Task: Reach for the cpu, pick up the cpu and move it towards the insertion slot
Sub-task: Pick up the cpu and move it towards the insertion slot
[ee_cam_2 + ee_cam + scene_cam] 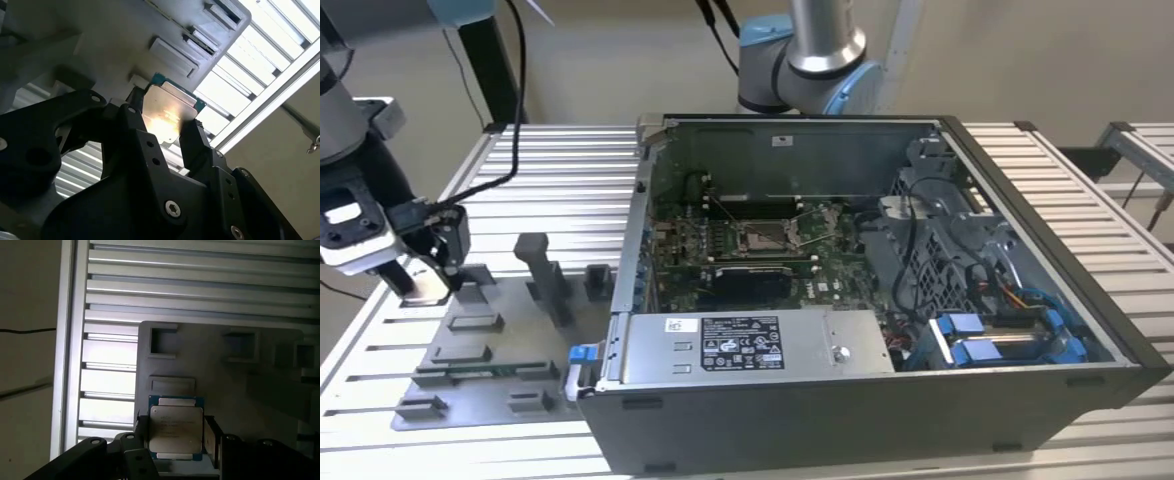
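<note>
Cpu point(176, 432) is being shown silver-topped with teal edging; gripper point(162, 131) is being seen black; fixture plate point(235, 385) matte grey; table point(200, 285) silver, ribbed in parallel slats.

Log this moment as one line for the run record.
phase: at pickup | gripper: around cpu, at grey fixture tray | insertion slot: inside open computer case, apart from gripper

The arm point(817, 35) has silver tubes and pale blue joint caps point(861, 85), with a black cable point(516, 140) at its wrist point(371, 180). The matte black pincer point(165, 125) bears hex-socket screws point(172, 208).
</note>
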